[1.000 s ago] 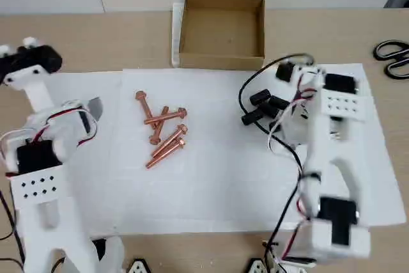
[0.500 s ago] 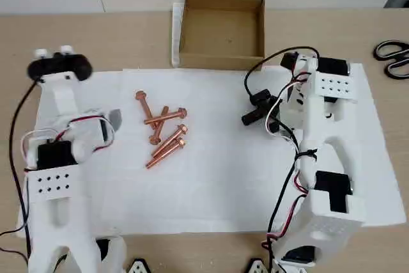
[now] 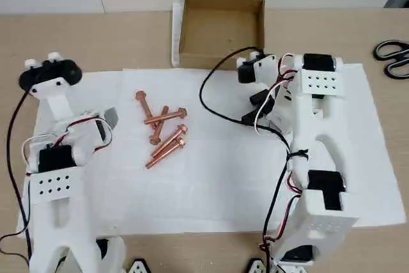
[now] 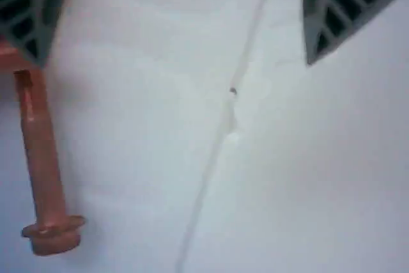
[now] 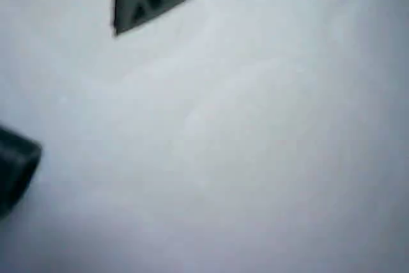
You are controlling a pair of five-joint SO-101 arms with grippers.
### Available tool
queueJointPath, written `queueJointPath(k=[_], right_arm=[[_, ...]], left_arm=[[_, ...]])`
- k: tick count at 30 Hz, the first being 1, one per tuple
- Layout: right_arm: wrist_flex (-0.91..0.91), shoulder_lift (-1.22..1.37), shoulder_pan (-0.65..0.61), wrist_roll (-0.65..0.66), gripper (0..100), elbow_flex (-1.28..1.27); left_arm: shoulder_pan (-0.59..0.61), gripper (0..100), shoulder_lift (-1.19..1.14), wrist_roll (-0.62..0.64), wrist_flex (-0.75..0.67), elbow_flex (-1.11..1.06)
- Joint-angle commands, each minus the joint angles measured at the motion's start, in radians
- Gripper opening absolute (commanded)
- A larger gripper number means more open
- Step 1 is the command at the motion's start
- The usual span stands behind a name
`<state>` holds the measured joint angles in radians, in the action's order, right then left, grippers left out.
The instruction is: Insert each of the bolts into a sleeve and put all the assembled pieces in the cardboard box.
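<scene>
Your left gripper [image 4: 176, 55] is released and spread wide, with nothing between its fingers. One bolt [image 4: 39, 151] lies just beside one finger. The bolts [image 3: 161, 131] are heaped on the white sheet [image 3: 211, 183], on the arms' side of the cardboard box [image 3: 220, 61], off its left corner. The black sleeves [image 3: 257, 99] lie near its right corner, by the right gripper [image 3: 268, 110], whose grip you cannot tell.

Straddle that nearest bolt's shank squarely before closing. Several bolts cross, so come down beside the heap, not into it. The box's near wall stands close to the sleeves. Farther from the box, the sheet gives you room.
</scene>
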<state>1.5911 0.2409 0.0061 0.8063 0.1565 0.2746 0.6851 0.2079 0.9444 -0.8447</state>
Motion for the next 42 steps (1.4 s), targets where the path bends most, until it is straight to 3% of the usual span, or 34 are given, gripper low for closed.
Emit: queueJointPath(k=[1,3,8,17,28,42], right_arm=[[-0.028,-0.001,0.001,0.037,18.3,0.083],[-0.027,0.001,-0.002,0.044,18.4,0.094],[-0.004,0.004,-0.016,0.212,18.5,0.092],[0.004,0.153,-0.027,0.342,18.6,0.098],[-0.051,0.200,-0.025,0.364,18.6,0.098],[0.071,0.206,-0.025,0.370,18.7,0.250]], left_arm=[[0.000,24,0.009,0.008,-0.023,0.004],[0.000,24,0.009,0.008,-0.034,0.001],[0.000,24,0.009,0.006,-0.041,0.001],[0.000,24,0.008,0.002,-0.044,-0.015],[-0.002,24,0.009,0.002,-0.078,-0.050],[0.000,24,0.009,0.002,-0.077,-0.050]])
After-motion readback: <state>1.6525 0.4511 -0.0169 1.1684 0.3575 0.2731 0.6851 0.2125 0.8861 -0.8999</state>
